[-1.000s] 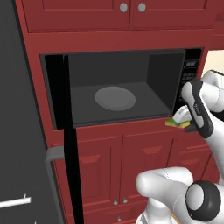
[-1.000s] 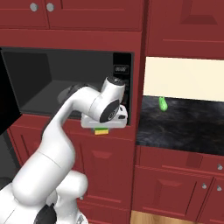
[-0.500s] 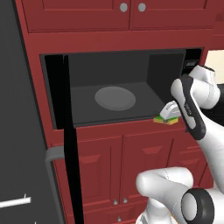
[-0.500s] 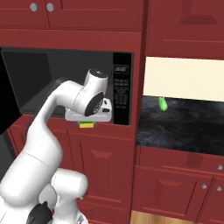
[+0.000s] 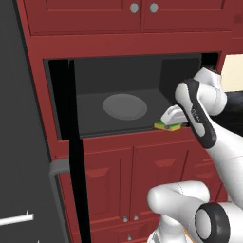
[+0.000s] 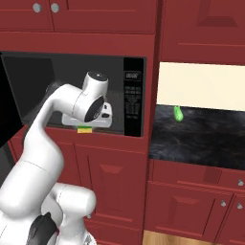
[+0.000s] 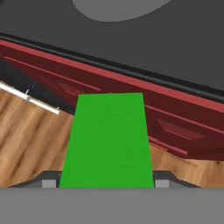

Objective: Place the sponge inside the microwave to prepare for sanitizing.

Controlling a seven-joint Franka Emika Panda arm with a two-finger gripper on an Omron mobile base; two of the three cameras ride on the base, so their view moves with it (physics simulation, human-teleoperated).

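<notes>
sponge (image 5: 169, 126) half-hidden — hand (image 5: 172, 119) covers it

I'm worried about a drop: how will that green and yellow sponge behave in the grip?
The flat green-and-yellow sponge block probably squashes between the gripper fingers, so the hold looks forgiving. Small and thin, it is likely light. Flat faces suggest it won't roll on the grey microwave floor.

Red cabinets (image 6: 115, 177); dark counter (image 6: 201, 141) with small green object (image 6: 178, 113); wood floor (image 7: 26, 140).

microwave (image 5: 90, 111) floor: turntable (image 5: 125, 106) flat | counter (image 6: 201, 136): green item (image 6: 178, 113)
</notes>
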